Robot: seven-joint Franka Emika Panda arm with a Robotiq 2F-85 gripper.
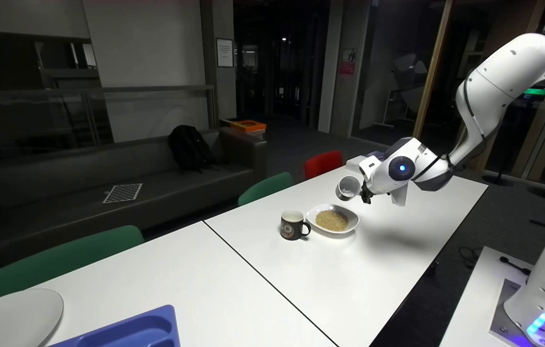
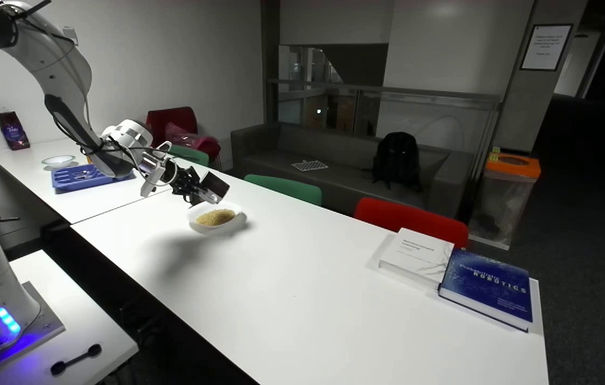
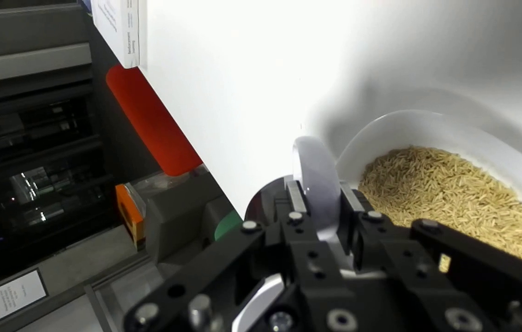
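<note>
Dim indoor space with pale wall panels and dark glazing behind. In the foreground, a long white table, in sections, with a dark seam between. Beyond its far edge in both exterior views, a dark sofa. Extended over the table, a white robot arm. Just past the sofa's end, a clear bin, orange-lidded. Along the table's far edge, green chairs and a red chair. On the sofa seat, a black backpack. Toward one end of the table, a blue tray; toward the opposite end, a white book and a blue book, side by side. Between these, a white dish. At the arm's tip, a black gripper, with fingers drawn in on both faces of a pale curved strip, apparently a handle, and pinching it. Borne by that grip, off the table and near the dish's edge, a tipped mug, with its mouth visible in an exterior view. Upright on the table just beside the dish, a dark standing mug with a printed emblem and its own handle toward the dish. Inside the dish, a low heap of yellow-brown grain.
</note>
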